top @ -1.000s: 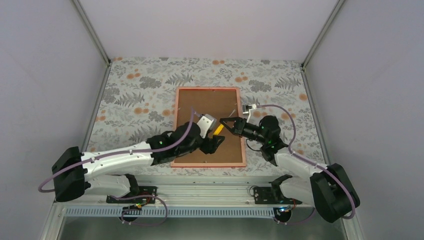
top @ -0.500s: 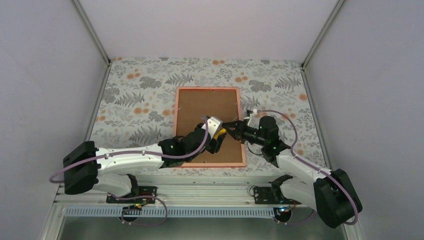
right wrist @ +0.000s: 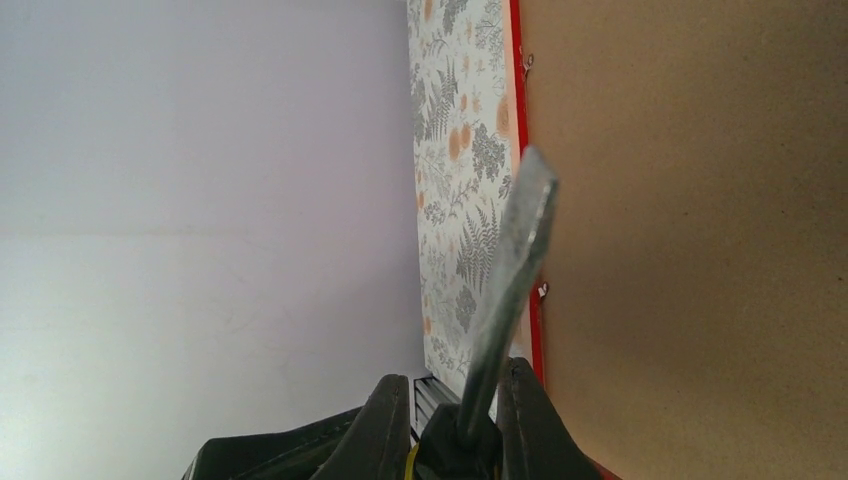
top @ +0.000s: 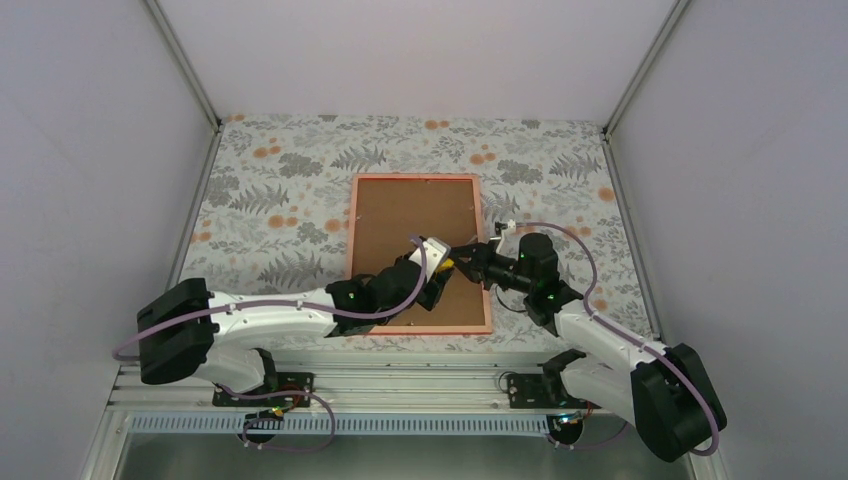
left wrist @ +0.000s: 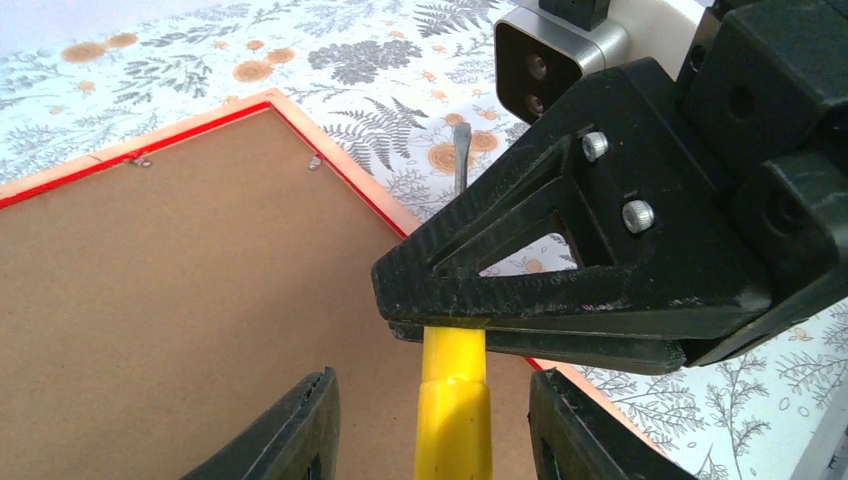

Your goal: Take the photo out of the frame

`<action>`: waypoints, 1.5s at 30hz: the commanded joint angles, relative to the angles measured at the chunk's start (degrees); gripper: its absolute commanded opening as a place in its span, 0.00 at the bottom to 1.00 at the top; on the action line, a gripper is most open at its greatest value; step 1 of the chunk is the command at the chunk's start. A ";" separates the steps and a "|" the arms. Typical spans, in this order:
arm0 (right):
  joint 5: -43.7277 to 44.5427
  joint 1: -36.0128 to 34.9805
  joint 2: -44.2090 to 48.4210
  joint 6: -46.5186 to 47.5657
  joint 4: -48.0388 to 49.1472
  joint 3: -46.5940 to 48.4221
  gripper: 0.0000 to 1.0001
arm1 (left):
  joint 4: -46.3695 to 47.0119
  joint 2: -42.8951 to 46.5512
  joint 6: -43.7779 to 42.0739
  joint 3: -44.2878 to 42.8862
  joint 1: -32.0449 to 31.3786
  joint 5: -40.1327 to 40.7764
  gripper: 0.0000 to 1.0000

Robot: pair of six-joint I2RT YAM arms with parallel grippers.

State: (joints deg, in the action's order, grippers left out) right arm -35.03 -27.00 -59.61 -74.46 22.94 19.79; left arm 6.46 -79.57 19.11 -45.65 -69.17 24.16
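FACE DOWN: The red frame (top: 405,210) lies on the floral counter (top: 270,200), fibreboard backing (left wrist: 180,290) up, with the photo out of sight beneath it. My right gripper (right wrist: 458,400) has its jaws pinching a yellow-handled flat screwdriver (left wrist: 452,400) near the shaft, above the frame's right edge. The left gripper (left wrist: 432,380) has its jaws spread either side of the handle, not touching it. I judge this the tool-readying step, with the backing not yet freed. Next I need the blade brought low to a metal tab (left wrist: 315,162) at the rim — slid under and levered aside.
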 commanded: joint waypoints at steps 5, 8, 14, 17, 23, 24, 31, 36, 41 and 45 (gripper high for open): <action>0.00 -0.61 1.01 -0.93 0.18 1.22 0.04 | 4.34 -0.77 1.32 1.84 1.39 -4.13 0.45; -0.07 -0.67 0.91 -1.04 0.33 1.17 0.04 | 5.14 -1.20 1.39 2.27 1.86 -5.14 0.43; -0.47 -0.65 0.68 -1.22 0.79 1.13 0.04 | 6.90 -2.43 2.05 3.03 3.16 -7.97 0.38; -0.72 -0.64 0.48 -1.30 1.07 1.04 0.04 | 8.51 -2.22 2.08 3.90 3.82 -9.38 0.35; -0.83 -0.63 0.38 -1.54 1.38 0.78 0.04 | 9.77 -1.95 2.16 4.67 4.56 -10.34 0.27; -0.83 -0.66 0.38 -1.61 1.40 0.73 0.04 | 9.90 -1.94 2.13 4.76 4.64 -10.36 0.26; -1.01 -0.63 0.16 -1.57 1.56 0.43 0.04 | 12.92 -1.36 1.47 5.88 4.89 -12.00 0.26; -1.41 -0.68 0.20 -1.57 1.80 0.18 0.04 | 16.27 -0.44 1.10 7.66 5.62 -14.70 0.20; -1.83 -0.62 -0.02 -1.57 2.09 -0.01 0.04 | 18.04 -0.24 1.10 8.58 6.22 -16.12 0.14; -2.15 -0.61 -0.65 -1.34 2.31 -0.05 0.04 | 18.53 -0.15 1.10 8.89 6.36 -16.49 0.03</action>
State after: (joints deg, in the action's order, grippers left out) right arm -35.46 -27.07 -59.75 -75.55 23.16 19.79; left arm 22.04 -81.14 20.12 -37.50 -63.37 8.69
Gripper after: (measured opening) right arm 0.098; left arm 0.193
